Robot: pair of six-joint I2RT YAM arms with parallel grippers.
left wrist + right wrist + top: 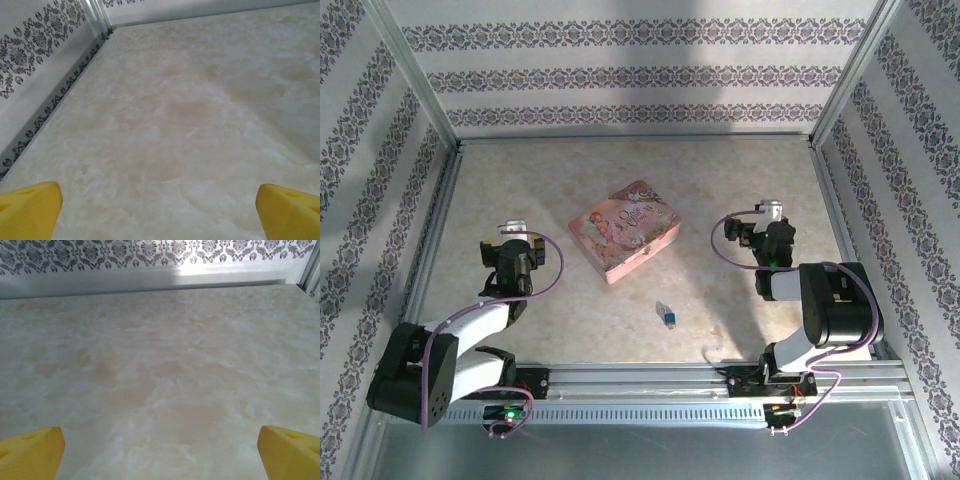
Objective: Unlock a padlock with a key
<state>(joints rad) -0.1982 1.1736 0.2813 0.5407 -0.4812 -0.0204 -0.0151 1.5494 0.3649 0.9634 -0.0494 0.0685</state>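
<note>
— Where is the padlock [666,314]?
— It lies on the counter [740,170] near the front edge, a little in front of the pink tin [624,228] and not touching it.
— And the pincers?
— The left pincer [511,229] and the right pincer [770,211] are both released, jaws wide, each over bare counter and well apart from the padlock.

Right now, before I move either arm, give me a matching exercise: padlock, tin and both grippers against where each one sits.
Things:
1 padlock
2 pink flower-printed tin
3 left gripper
4 right gripper

Places:
A left of the tin, jaws open
B middle of the table
C right of the tin, jaws open
D between the tin and the near rail

Pairs: 1-D, 2-B, 3-A, 4-C
</note>
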